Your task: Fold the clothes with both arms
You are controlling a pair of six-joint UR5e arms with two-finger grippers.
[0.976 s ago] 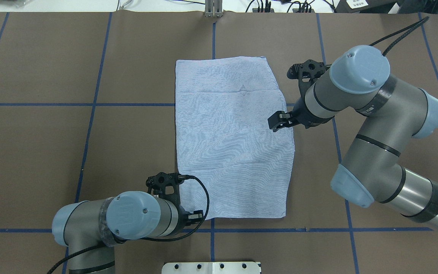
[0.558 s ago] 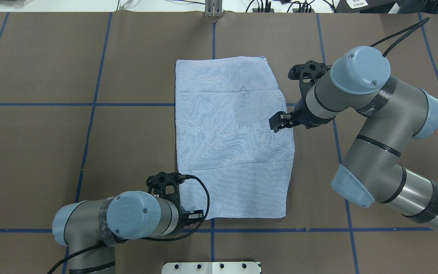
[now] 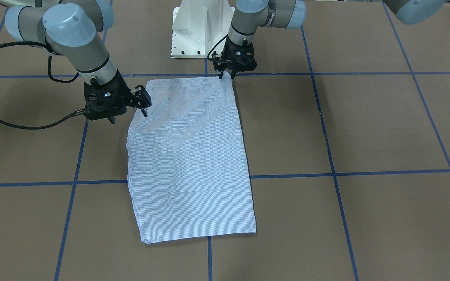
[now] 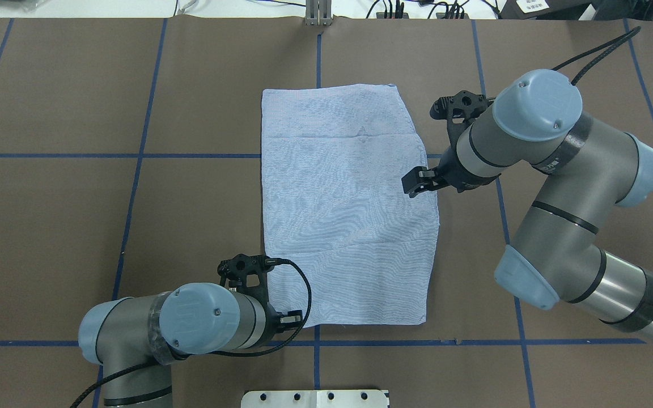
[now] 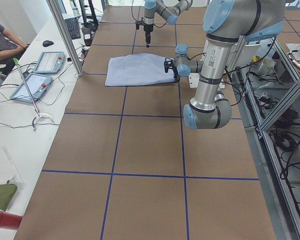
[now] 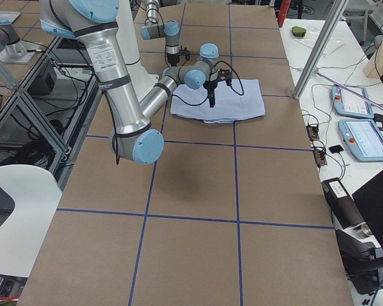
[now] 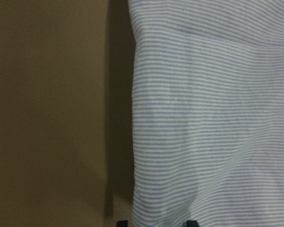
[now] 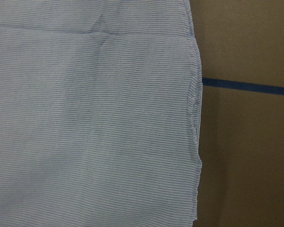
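Note:
The light blue-and-white striped shirt (image 4: 343, 209) lies folded into a tall rectangle in the middle of the brown table; it also shows in the front view (image 3: 186, 164). My left gripper (image 3: 227, 75) sits at the shirt's near-left corner and is partly open, and the cloth rises to its tips. In the left wrist view the shirt's edge (image 7: 208, 118) casts a wide shadow. My right gripper (image 3: 129, 118) hangs open just above the shirt's right edge, about halfway along (image 4: 417, 184). The right wrist view shows flat cloth (image 8: 94, 118) and bare table, no fingers.
The white pedestal base (image 3: 197, 35) stands close behind the shirt's near edge. Blue tape lines (image 4: 139, 156) grid the brown table cover. A metal post (image 4: 318, 14) and cables sit at the far edge. A side bench holds tablets (image 5: 37, 80), with a seated person (image 5: 0, 35) beside it.
The right gripper has stayed in place over the shirt's right edge. The left arm has shifted only slightly. The shirt lies the same.

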